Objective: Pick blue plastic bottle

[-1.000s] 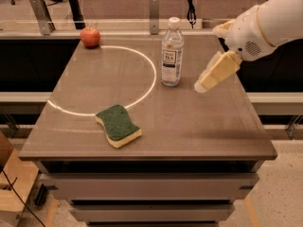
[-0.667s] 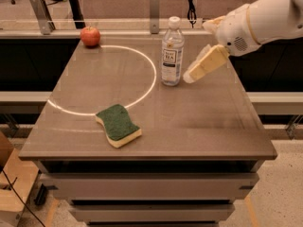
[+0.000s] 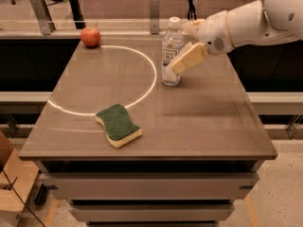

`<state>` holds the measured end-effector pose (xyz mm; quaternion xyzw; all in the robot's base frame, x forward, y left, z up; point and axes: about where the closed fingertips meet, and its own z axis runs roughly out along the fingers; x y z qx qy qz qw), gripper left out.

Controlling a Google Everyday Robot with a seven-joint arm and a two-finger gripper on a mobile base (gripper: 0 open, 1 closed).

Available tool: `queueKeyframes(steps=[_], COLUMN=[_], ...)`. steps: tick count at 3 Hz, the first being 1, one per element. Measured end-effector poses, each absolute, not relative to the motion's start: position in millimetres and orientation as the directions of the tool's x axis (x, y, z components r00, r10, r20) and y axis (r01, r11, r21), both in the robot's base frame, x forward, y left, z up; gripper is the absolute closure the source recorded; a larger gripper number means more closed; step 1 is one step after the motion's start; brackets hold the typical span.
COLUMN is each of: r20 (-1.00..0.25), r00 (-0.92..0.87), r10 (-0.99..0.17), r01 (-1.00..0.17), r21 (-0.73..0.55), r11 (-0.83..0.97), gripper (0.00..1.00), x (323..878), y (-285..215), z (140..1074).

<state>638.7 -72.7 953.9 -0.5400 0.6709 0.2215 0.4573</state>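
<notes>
The blue plastic bottle (image 3: pixel 169 51) stands upright on the table (image 3: pixel 208 122), right of the middle and near the back; it is clear, with a white cap and a dark label. My gripper (image 3: pixel 180 48) reaches in from the right at the bottle's height. It is open, with the cream near finger (image 3: pixel 189 58) across the bottle's right front and the other finger behind the bottle near its neck. The bottle stands between the fingers and is not lifted.
A red apple (image 3: pixel 90 36) sits at the table's back left corner. A green-and-yellow sponge (image 3: pixel 118 125) lies front left of the middle. A white ring (image 3: pixel 152 74) is marked on the tabletop. Rails and posts run behind the table.
My gripper has moved left from beside the bottle, so its fingers now straddle it. The bottle, apple and sponge have not moved.
</notes>
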Motion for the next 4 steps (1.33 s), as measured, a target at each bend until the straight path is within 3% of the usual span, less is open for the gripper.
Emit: queueKeyframes(steps=[1, 4], r20=[-0.893, -0.942], r00=[0.013, 0.05], r10=[-0.449, -0.33], r01=[-0.94, -0.949], r21=[-0.164, -0.148], r11=[0.299, 0.278], gripper=[0.0, 0.65], x=[652.9, 662.7], y=[-55.7, -39.6], z=[949.8, 966.7])
